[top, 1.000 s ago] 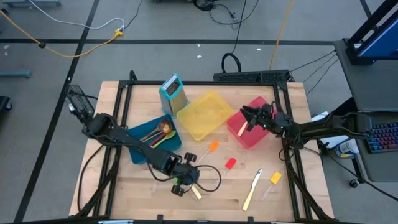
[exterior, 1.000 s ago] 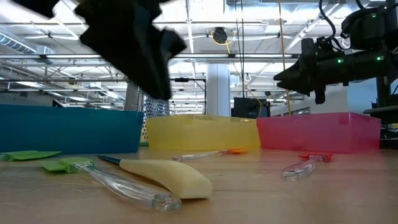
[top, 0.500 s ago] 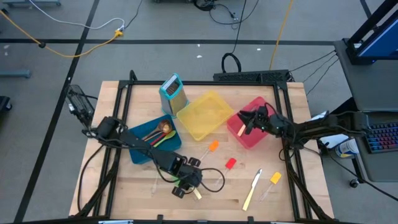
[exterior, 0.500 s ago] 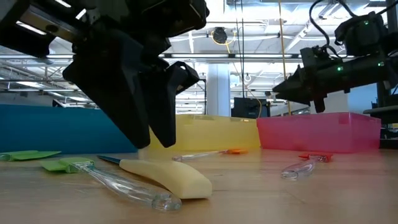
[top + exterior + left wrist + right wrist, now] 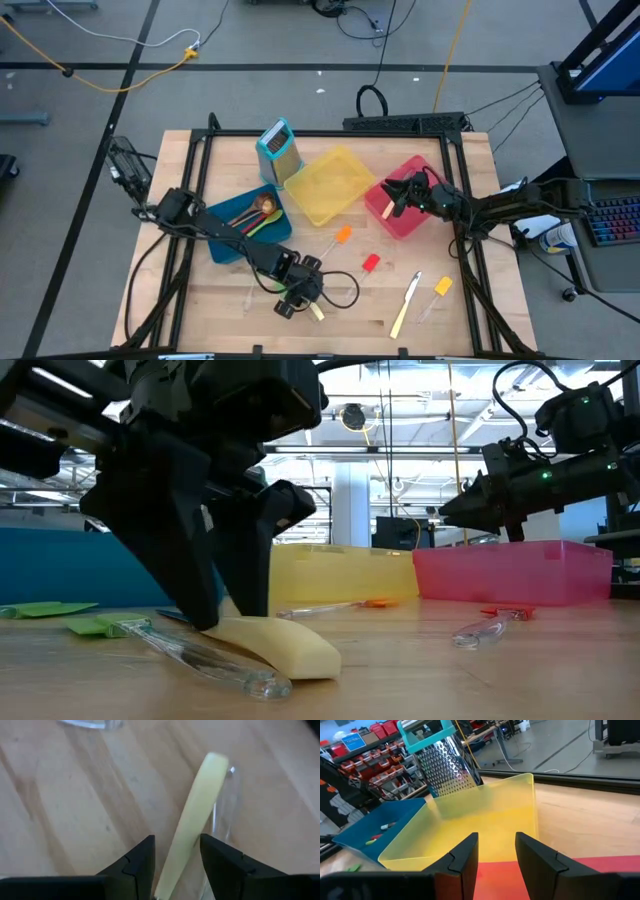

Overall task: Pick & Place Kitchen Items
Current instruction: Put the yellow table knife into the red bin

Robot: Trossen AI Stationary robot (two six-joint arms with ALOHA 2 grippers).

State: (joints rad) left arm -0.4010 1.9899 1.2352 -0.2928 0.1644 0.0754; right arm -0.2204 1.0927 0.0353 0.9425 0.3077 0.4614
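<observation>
My left gripper [image 5: 301, 293] is low over the table's near middle, open. Its two fingers stand on either side of a cream-handled knife [image 5: 195, 815], near the handle's blade end; in the low view [image 5: 225, 615] the fingertips reach down to the wood beside the handle [image 5: 275, 642]. A clear-handled spatula [image 5: 190, 655] with a green head lies against the knife. My right gripper [image 5: 398, 192] hovers open and empty above the red bin [image 5: 425, 170], in which a cream-handled knife [image 5: 387, 207] lies.
The blue bin [image 5: 222, 245] holds several spoons. The yellow bin [image 5: 325, 185] and the upright grater [image 5: 280, 148] stand behind. Orange [image 5: 342, 236], red [image 5: 371, 263] and yellow [image 5: 441, 287] spatulas and another cream knife [image 5: 407, 304] lie on the wood at near right.
My left gripper has come down toward the cream-handled knife and a little toward the table's near edge, until its open fingers stand on either side of the handle. The knife has not moved.
</observation>
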